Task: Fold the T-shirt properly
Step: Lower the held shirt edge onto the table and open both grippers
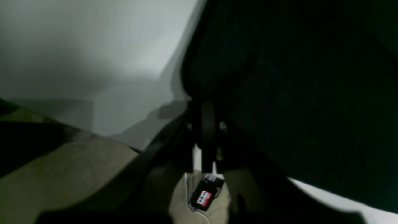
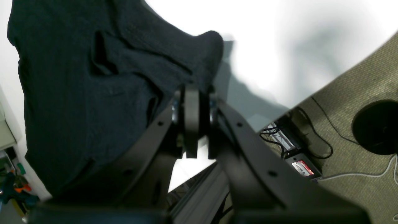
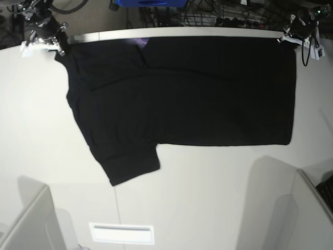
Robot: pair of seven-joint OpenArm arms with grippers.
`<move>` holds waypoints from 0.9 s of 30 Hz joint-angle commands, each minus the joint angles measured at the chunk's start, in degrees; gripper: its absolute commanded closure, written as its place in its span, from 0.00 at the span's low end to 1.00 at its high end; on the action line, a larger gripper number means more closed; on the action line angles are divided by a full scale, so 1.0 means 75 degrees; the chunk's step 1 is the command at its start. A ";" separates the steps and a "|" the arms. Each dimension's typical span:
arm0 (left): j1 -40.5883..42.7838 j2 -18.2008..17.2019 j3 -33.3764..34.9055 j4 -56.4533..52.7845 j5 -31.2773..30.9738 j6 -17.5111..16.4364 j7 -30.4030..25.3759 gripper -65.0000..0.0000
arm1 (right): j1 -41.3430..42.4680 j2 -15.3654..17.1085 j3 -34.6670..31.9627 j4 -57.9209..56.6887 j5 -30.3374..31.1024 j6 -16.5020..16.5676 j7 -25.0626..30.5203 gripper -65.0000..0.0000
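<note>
black shirt (image 3: 182,99) lies on the table (image 3: 208,198) with its far edge held up, both far corners clamped by the left gripper (image 3: 289,36) and the right gripper (image 3: 58,46), so they should pull together evenly, keeping the edge straight.

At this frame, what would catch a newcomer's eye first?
The big black T-shirt dominates: it lies spread across the far half of the white table, one sleeve pointing toward the near side. Each far corner is pinched by a gripper at the table's far edge: the right gripper at the base view's left, the left gripper at its right. A sliver of purple peeks out at the shirt's far edge.
</note>
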 commanded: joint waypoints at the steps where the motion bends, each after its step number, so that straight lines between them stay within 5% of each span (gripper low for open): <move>1: 0.0081 -0.0130 -0.0045 0.0170 -0.0074 -0.0021 -0.0095 1.00 | -0.0100 0.0085 0.0052 0.0146 0.0067 0.0045 0.0092 1.00; 17: 0.0069 -0.0153 -0.0092 0.0135 -0.0074 -0.0021 -0.0095 1.00 | -0.0275 0.0109 0.0052 0.0158 0.0067 0.0033 0.0139 1.00; 20: 0.0069 -0.0153 -0.0092 0.0123 -0.0074 -0.0021 -0.0095 1.00 | -0.0311 0.0132 0.0064 0.0228 0.0067 0.0033 0.0162 0.64; 22: 0.0069 -0.0153 -0.0092 0.0135 -0.0074 -0.0021 -0.0095 1.00 | -0.0322 0.0120 0.0064 0.0392 0.0067 0.0033 0.0162 0.51; 27: 0.0069 -0.0153 -0.0092 0.0170 -0.0074 -0.0021 -0.0095 0.38 | -0.0322 0.0109 0.0064 0.0580 0.0067 0.0033 0.0162 0.51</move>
